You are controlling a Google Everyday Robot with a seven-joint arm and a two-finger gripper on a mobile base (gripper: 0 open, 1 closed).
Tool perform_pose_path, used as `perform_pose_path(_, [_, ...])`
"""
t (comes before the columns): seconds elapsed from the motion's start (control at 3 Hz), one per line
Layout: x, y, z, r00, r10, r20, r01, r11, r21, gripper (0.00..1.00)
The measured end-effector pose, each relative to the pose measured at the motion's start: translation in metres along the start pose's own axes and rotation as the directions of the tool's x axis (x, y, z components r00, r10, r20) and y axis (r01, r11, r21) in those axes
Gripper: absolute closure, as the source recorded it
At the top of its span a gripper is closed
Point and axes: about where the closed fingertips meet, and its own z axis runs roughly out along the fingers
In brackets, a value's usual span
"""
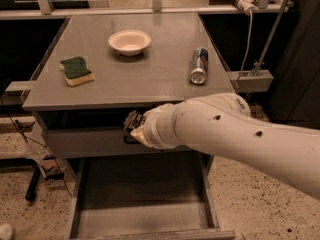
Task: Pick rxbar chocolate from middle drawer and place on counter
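The middle drawer [145,199] is pulled out at the bottom of the view, and the part of its grey floor that shows is bare. The rxbar chocolate does not show as a separate thing anywhere in view. My gripper [133,122] is at the end of the white arm [235,134]. It hangs above the back of the open drawer, just below the front edge of the counter [150,79] and in front of the closed grey drawer front [85,143]. The wrist hides whatever is at its dark tip.
On the counter lie a green-and-yellow sponge [76,70] at the left, a white bowl [129,42] at the back middle, and a can [199,65] on its side at the right. A metal stand [252,76] with cables is to the right.
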Motion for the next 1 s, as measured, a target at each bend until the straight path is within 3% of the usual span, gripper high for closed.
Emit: perform_pose_path(1.0, [-0.055, -0.036, -0.018, 0.993, -0.119, -0.025, 0.121, 0.9911, 0.056, 1.0])
